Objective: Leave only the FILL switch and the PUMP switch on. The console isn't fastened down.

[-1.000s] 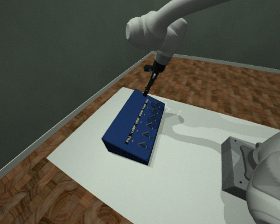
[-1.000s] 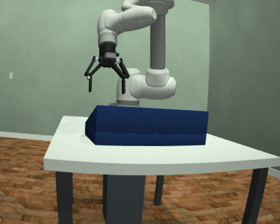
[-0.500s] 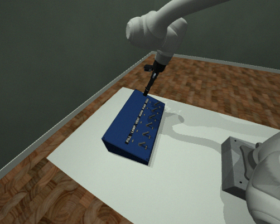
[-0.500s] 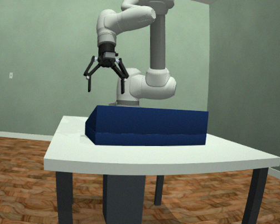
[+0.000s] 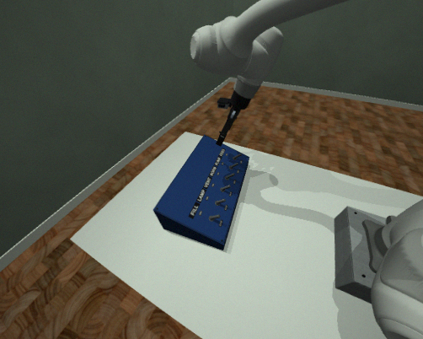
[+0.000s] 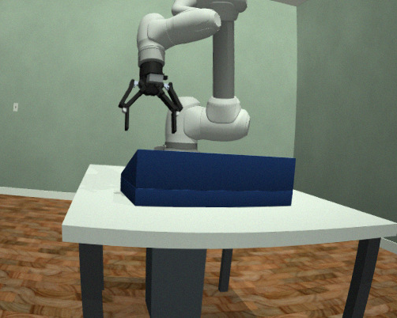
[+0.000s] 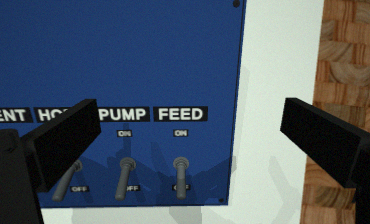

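The blue console (image 5: 181, 181) (image 6: 212, 174) (image 7: 111, 50) lies on the white table, its sloped face carrying a row of labelled toggle switches: FILL, LAMP, VENT, HORN, PUMP and FEED. In the wrist view the FEED lever (image 7: 181, 181), the PUMP lever (image 7: 123, 181) and the HORN lever (image 7: 65, 184) all tip down to OFF. The FILL lever (image 5: 215, 218) and those of LAMP and VENT are too small to read in the top view and outside the wrist view. My gripper (image 5: 220, 143) (image 6: 149, 130) (image 7: 191, 115) is wide open and empty, above the console's FEED end.
The white table (image 5: 281, 270) (image 6: 224, 236) (image 7: 281, 50) extends around the console; its edge runs close beyond the FEED end. The arm's grey base block (image 5: 344, 253) stands on the table on the switch side. A wall (image 5: 70, 84) rises behind the console.
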Action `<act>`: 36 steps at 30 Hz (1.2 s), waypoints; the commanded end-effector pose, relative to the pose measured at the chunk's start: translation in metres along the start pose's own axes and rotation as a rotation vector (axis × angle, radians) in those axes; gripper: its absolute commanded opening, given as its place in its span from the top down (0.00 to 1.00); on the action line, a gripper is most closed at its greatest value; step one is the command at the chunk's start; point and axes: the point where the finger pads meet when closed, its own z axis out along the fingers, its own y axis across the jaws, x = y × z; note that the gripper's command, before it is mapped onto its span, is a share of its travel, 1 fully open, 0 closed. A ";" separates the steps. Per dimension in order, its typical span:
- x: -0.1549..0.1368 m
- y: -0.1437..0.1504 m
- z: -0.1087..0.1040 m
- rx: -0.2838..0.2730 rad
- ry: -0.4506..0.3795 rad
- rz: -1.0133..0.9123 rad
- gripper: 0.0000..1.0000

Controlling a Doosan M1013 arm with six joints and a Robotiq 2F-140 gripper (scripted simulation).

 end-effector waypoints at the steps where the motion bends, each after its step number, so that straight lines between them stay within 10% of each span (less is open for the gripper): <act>1: 0.001 0.000 -0.001 0.000 0.001 0.000 0.00; 20: 0.001 0.000 -0.001 0.000 0.001 0.000 0.00; 21: 0.001 0.000 -0.001 0.000 0.001 0.000 0.90; 36: 0.001 0.000 -0.030 0.000 0.001 0.000 0.90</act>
